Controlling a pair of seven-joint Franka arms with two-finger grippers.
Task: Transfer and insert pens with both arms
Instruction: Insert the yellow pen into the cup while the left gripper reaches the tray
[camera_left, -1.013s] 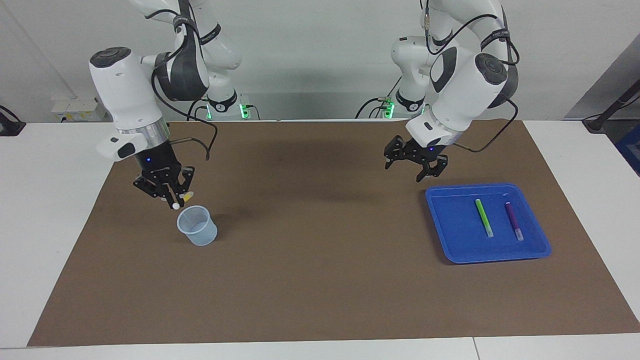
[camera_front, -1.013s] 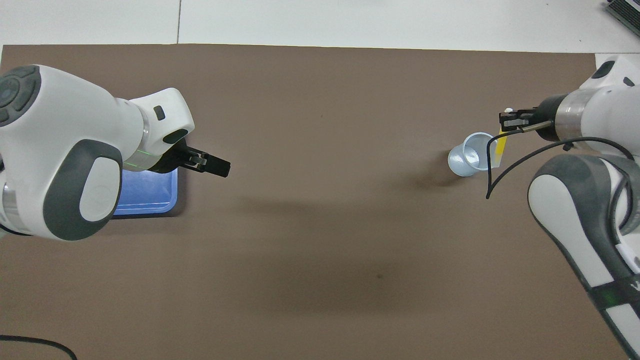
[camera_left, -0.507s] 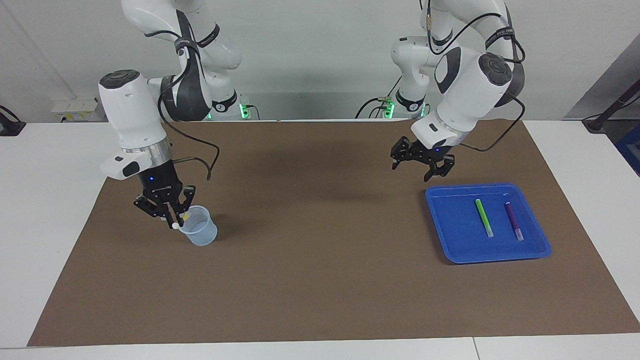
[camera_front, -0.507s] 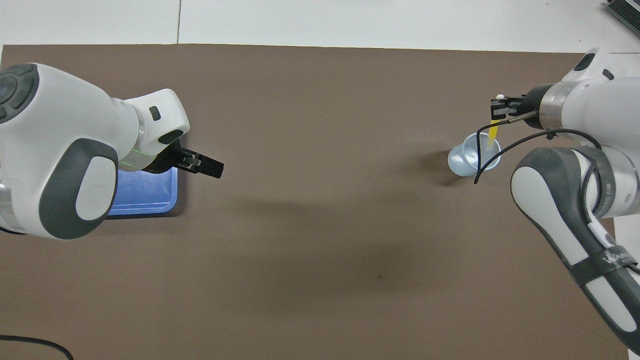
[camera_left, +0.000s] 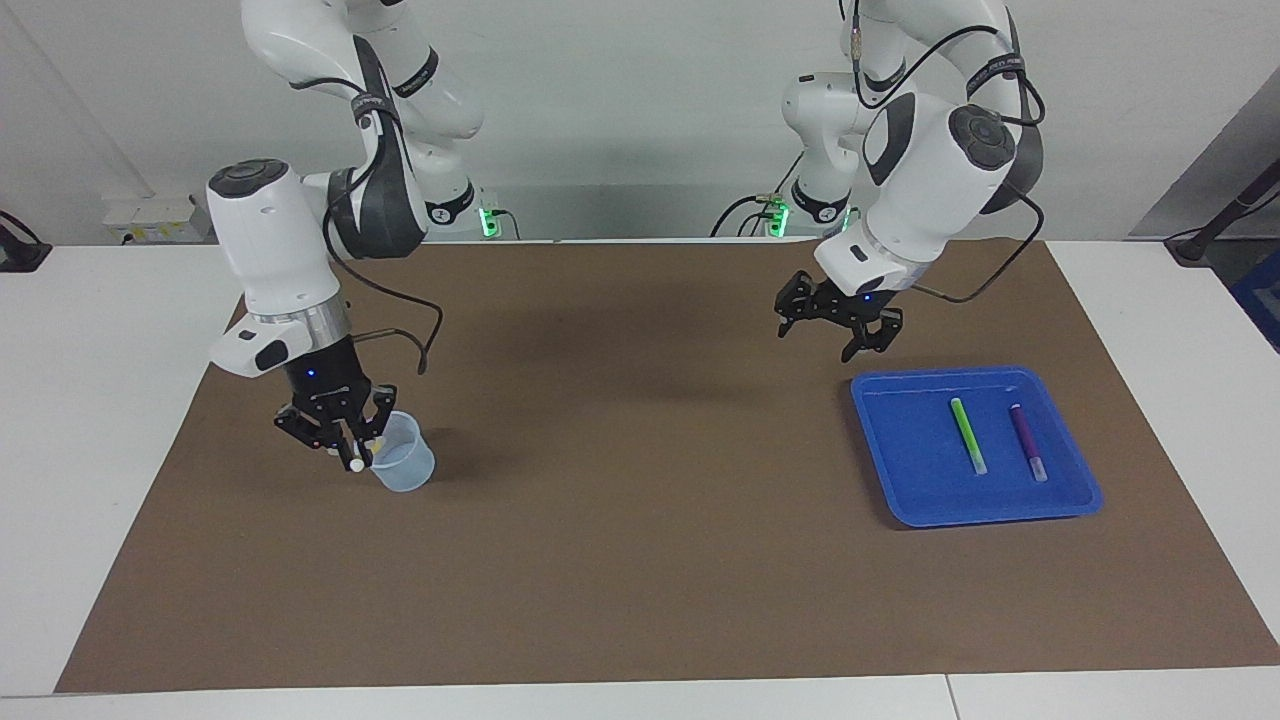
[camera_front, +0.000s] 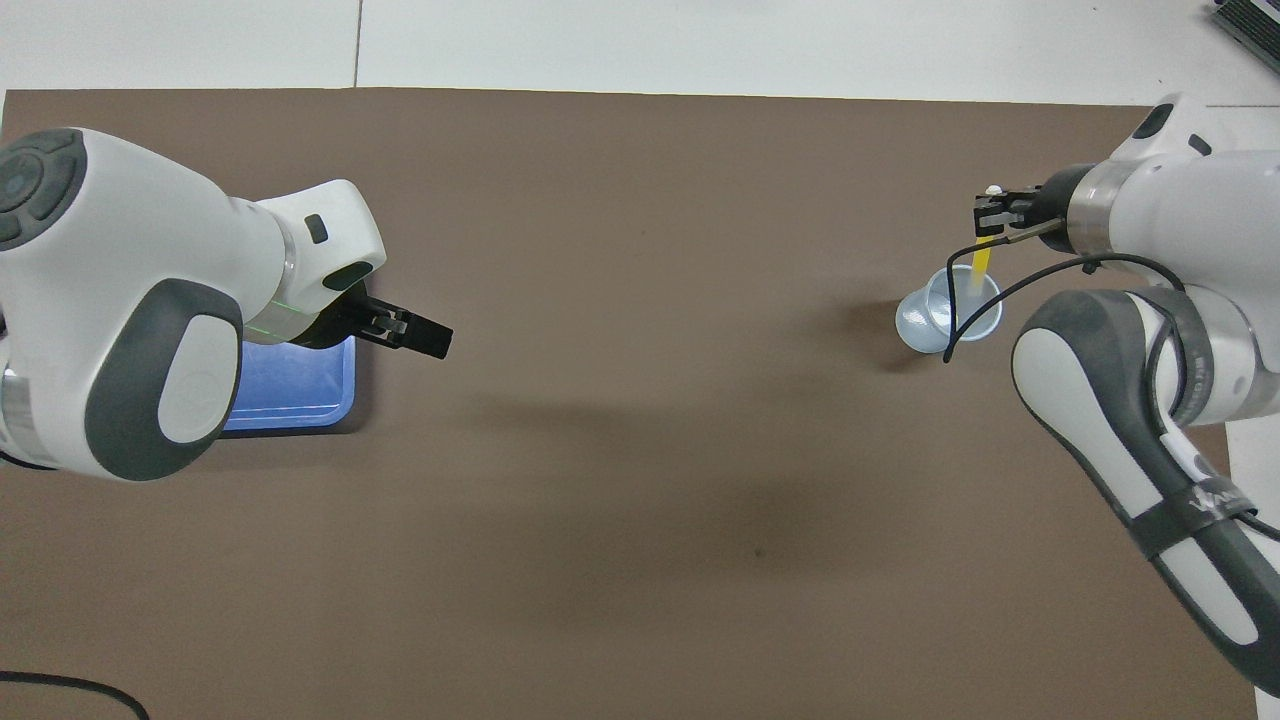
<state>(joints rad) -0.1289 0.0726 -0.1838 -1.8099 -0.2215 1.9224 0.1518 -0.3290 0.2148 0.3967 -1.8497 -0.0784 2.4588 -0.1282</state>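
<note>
The right hand (camera_left: 349, 452) is closed on the yellow pen (camera_front: 982, 262), gripping it near its pale end cap (camera_left: 354, 465), which pokes out beside the fingertips. The pen slants down from that grip into the mouth of a clear plastic cup (camera_left: 402, 455), its yellow barrel showing through the cup's wall in the overhead view. The hand is a short way above the cup's rim, on the side toward the right arm's end of the worktop. The cup stands upright on the brown mat (camera_left: 640, 560) that covers most of the white worktop (camera_left: 90, 420), and a black cable loops from the right arm's wrist over the cup. The left hand (camera_left: 838, 325) hangs in the air with its fingers spread wide and nothing between them, over the mat just beside the edge of the blue tray (camera_left: 900, 480) that faces the middle of the worktop. The tray sits on the mat toward the left arm's end of the worktop. Inside it lie the green pen (camera_left: 966, 432) and the purple pen (camera_left: 1027, 440), side by side and apart, both flat on the tray floor with their pale caps pointing away from the robots. In the overhead view the left arm hides most of the tray and both pens.
</note>
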